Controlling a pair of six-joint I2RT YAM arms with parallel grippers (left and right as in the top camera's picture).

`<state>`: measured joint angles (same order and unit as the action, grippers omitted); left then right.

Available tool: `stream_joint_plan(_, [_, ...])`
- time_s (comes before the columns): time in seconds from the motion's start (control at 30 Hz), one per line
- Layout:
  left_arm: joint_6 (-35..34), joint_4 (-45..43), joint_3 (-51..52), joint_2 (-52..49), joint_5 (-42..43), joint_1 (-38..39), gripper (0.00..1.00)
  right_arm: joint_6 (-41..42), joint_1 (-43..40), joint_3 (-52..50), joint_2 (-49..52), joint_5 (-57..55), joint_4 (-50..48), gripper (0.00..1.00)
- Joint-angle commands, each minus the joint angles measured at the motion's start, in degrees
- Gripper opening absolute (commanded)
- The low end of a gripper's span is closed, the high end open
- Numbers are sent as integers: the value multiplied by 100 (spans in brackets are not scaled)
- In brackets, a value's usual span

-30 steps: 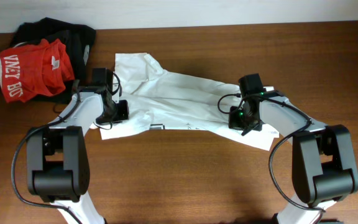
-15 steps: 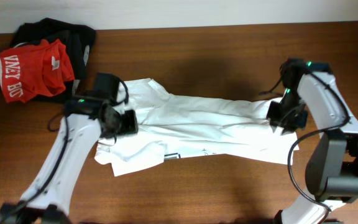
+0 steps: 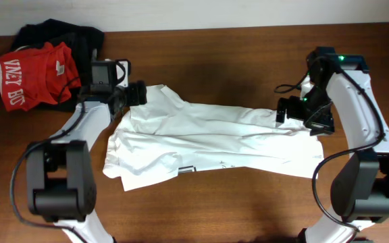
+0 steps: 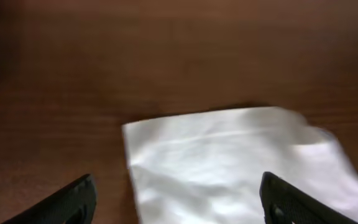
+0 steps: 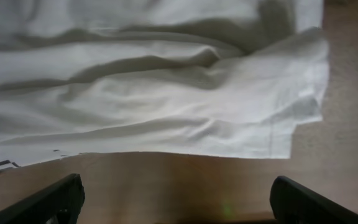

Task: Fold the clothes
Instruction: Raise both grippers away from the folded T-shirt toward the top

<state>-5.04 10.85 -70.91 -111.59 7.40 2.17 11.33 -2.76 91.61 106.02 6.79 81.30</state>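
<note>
The clothes (image 3: 215, 145), a white wrinkled T-shirt, lie stretched out sideways across the middle of the table, with a small dark print (image 3: 188, 169) near the front edge. My left gripper (image 3: 135, 94) hovers over the shirt's back left corner, open. In the left wrist view the fabric corner (image 4: 229, 168) lies between and ahead of the spread fingers (image 4: 73, 200), untouched. My right gripper (image 3: 283, 110) hangs open above the shirt's right end. Its wrist view shows the shirt (image 5: 154, 93) lying ahead and bare wood between the fingers (image 5: 303, 200).
A red shirt with white lettering (image 3: 32, 81) lies on a black garment (image 3: 80, 37) at the back left corner, close to my left arm. Brown wooden tabletop (image 3: 215, 216) surrounds the shirt. A pale wall borders the table's far edge.
Both grippers were shut on the shirt, pulled its ends apart, then opened and let go. The shirt now lies spread wider. The left gripper has drawn back to the far left corner.
</note>
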Motion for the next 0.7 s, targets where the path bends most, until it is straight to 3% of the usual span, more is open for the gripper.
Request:
stream_joint_plan(0.0, [125,-63,-24,-389,-708,-11,79,-57,299,63,-66,74,-61,99])
stream_joint_plan(0.03, [125,-79,-24,-476,-723,-11,74,-37,385,63,-66,74,-96,99])
stream_joint_plan(0.17, [127,-103,-24,-710,-726,-9,72,28,527,66,-66,70,-190,99])
stream_joint_plan(0.27, [173,-101,-24,-841,-723,-9,55,26,527,66,-66,11,-251,99])
stream_joint_plan(0.3, [214,-90,-24,-905,-723,2,47,24,527,66,-66,9,-278,99])
stream_joint_plan(0.33, [212,-94,-24,-949,-726,20,18,17,527,66,-66,9,-299,99])
stream_joint_plan(0.37, [210,-94,-24,-970,-728,28,0,-42,527,66,-66,0,-369,99])
stream_joint_plan(0.5, [208,79,-109,-916,-719,33,0,111,225,72,-66,-295,-1062,99])
stream_joint_plan(0.67, [-28,295,-127,-20,-721,81,0,-83,-649,72,-66,76,-1731,99])
